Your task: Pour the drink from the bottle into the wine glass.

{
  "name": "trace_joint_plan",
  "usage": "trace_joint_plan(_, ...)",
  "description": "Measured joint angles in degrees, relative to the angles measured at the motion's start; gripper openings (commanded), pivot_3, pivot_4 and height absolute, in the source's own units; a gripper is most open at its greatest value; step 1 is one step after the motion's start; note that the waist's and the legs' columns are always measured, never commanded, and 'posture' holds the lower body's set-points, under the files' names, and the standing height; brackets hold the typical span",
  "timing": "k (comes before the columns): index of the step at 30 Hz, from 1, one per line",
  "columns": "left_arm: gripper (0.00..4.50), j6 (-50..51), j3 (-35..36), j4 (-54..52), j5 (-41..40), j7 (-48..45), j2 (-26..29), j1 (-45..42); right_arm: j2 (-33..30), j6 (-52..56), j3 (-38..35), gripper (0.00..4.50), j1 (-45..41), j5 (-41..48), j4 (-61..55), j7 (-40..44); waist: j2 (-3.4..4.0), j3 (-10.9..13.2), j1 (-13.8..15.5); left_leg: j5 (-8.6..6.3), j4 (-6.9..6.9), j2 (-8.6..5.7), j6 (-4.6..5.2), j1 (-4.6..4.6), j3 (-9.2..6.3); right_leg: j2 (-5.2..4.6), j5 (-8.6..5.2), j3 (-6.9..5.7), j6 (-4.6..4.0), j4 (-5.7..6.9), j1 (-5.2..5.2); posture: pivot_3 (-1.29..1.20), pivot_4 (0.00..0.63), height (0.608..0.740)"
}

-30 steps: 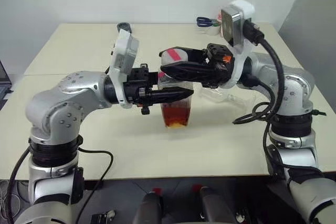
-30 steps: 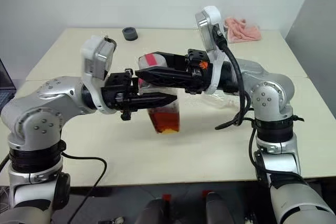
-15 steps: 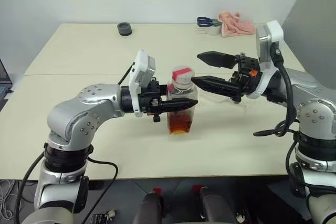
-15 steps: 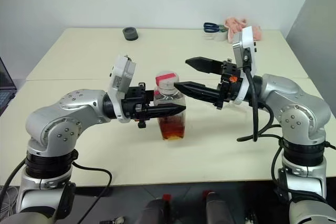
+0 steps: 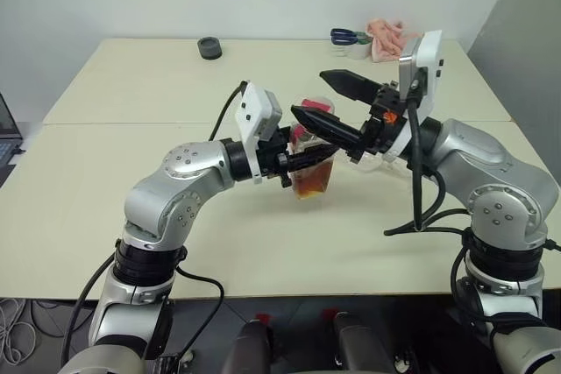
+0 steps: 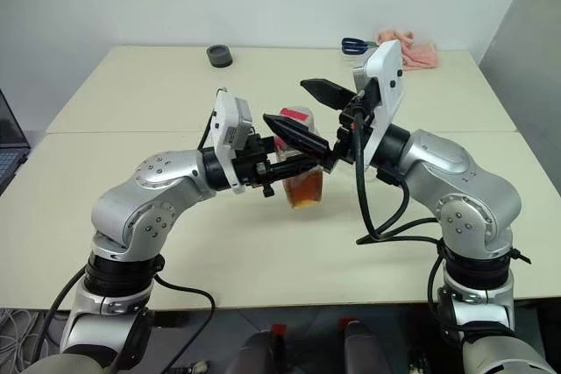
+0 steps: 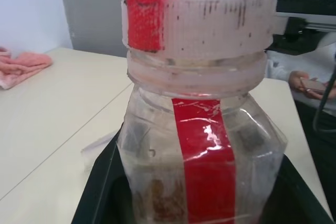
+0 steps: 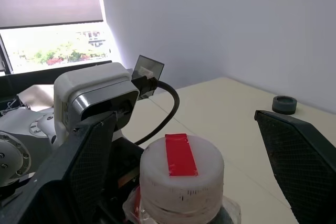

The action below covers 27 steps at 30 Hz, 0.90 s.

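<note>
plastic bottle (image 5: 312,172) clamped in l gripper (image 5: 308,156) (r gripper (image 5: 323,100) gaping above).

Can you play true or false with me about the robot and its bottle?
1. The left gripper is squeezing the bottle. True.
2. The right gripper is shut tight. False: its fingers are wide open on either side of the cap.
3. The cap is off the bottle. False: it is on.
4. Brown drink is in the bottle. True.
5. A pink cloth lies at the table's far edge. True.
</note>
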Motion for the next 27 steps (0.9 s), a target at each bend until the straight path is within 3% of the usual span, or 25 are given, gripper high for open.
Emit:
trace_joint_plan(11,1.8,-0.67,0.01,0.49,0.76,-0.12,0.03,0.0,-3.79,-3.97,0.02,4.46,0.85,-2.96,2.51,2.74,0.0,0.0,-0.01,0.0,0.0,-0.01,0.0,0.01,0.0,0.06,0.0,-0.02,0.0,0.01,0.0,0.0,0.15,0.74)
trace_joint_plan(27,1.8,-1.02,0.01,0.97,0.79,-1.12,0.0,-0.05,-3.63,-5.01,0.11,4.46,3.01,-1.96,2.98,4.69,0.0,0.0,-0.02,0.0,0.0,-0.01,0.0,0.01,0.01,0.06,0.0,-0.01,0.0,0.02,0.0,0.0,0.15,0.74)
